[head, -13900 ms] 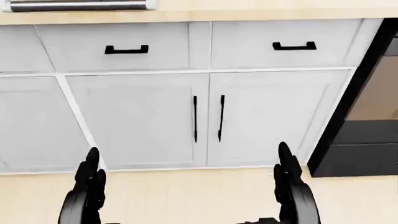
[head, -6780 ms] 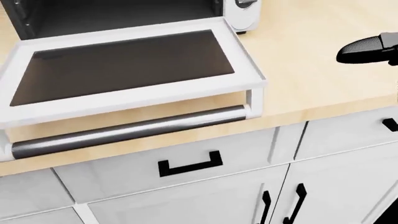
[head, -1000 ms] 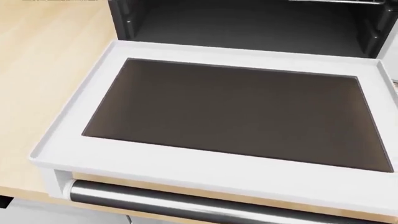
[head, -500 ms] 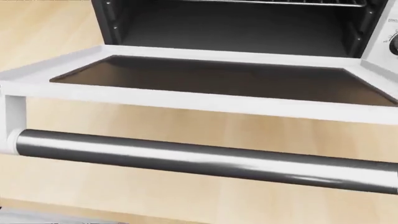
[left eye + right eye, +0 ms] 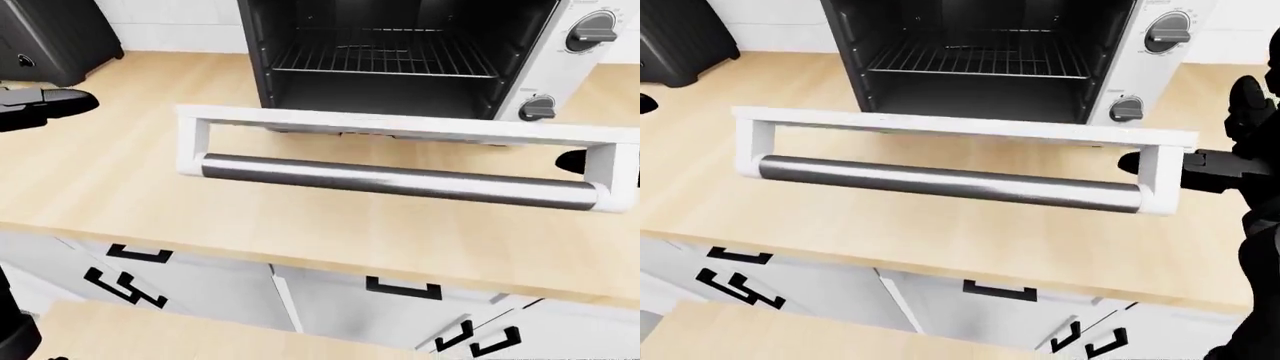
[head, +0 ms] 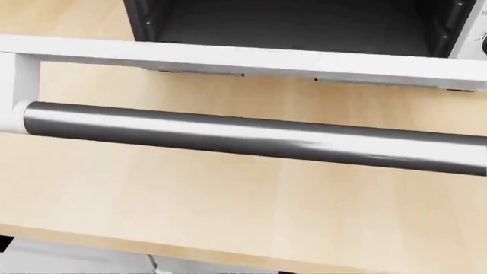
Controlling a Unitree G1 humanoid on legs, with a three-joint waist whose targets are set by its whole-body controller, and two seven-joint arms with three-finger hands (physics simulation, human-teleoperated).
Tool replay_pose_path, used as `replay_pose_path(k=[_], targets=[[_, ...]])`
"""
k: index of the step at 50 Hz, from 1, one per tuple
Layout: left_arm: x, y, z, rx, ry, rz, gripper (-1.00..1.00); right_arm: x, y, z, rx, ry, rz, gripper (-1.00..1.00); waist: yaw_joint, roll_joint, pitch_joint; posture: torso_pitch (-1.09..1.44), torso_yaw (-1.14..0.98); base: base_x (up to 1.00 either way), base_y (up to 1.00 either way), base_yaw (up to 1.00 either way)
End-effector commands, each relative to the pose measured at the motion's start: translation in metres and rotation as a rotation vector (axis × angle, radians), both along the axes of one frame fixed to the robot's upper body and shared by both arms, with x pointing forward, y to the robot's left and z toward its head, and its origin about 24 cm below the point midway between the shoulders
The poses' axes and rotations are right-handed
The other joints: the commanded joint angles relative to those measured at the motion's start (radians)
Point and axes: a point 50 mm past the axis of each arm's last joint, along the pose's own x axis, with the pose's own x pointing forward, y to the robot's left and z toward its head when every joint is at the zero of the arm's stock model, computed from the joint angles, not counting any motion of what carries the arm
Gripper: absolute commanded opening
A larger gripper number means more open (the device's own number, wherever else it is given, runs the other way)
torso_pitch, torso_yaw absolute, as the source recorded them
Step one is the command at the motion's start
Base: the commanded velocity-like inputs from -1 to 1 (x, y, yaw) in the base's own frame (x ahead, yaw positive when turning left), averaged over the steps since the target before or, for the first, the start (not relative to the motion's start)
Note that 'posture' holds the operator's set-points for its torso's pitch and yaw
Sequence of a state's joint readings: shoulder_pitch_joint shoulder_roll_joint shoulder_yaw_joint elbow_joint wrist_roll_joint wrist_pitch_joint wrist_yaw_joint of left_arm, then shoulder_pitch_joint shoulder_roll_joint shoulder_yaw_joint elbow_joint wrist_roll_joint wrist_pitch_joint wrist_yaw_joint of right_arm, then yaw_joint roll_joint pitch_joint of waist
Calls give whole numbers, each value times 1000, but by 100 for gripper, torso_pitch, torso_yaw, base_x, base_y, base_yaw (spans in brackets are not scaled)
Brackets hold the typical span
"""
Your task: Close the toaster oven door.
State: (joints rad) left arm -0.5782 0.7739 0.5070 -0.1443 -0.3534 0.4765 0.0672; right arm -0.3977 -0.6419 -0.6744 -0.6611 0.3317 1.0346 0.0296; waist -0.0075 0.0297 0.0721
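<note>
On the pale wood worktop (image 5: pixel 940 225), white toaster oven door (image 5: pixel 960 127) is tilted partly up, its brushed-metal cylindrical handle (image 5: pixel 950 184) running left-right; fingers' spread cannot be told.

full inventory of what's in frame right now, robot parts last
toaster oven: 1, white body with black cavity, top centre of right-eye view.
door: 1, white frame, partly open and tilted up over the counter.
handle bar: 1, grey metal, along the door's near edge.
wire rack: 1, grey, inside the cavity.
knobs: 2, grey, on the oven's right panel.
counter: 1, light wood.
cabinets: white, black handles, below the counter.
black appliance: 1, top left of left-eye view.
left hand: black, left edge, over the counter.
right hand: black, beside the door's right end.
</note>
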Motion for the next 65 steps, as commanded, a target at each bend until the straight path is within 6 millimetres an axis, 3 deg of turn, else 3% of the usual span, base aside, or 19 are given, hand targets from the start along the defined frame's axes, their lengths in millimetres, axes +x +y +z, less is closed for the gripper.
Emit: replay_pose_path(k=[1,31,47,56,65], targets=[[-9,-2,17,37,-78,8,100,-10,15,29,-85,-165,66,100,5,-14,-31,0,0,0,0,0],[-8,-10,17,31,-79,-18,100,10,6,60,-78,-192,-9,100,3,-20,-30,0,0,0,0,0],[-4,-20,6,25,-56,-51,100,22,-3,78,-44,-208,-84,100,6,-21,-28,0,0,0,0,0],[-1,-30,-4,9,-28,-94,100,25,-6,86,-44,-216,-101,100,8,-23,-30,0,0,0,0,0],[2,-58,-28,-36,40,-211,100,27,-5,93,-51,-230,-99,100,11,-23,-31,0,0,0,0,0]])
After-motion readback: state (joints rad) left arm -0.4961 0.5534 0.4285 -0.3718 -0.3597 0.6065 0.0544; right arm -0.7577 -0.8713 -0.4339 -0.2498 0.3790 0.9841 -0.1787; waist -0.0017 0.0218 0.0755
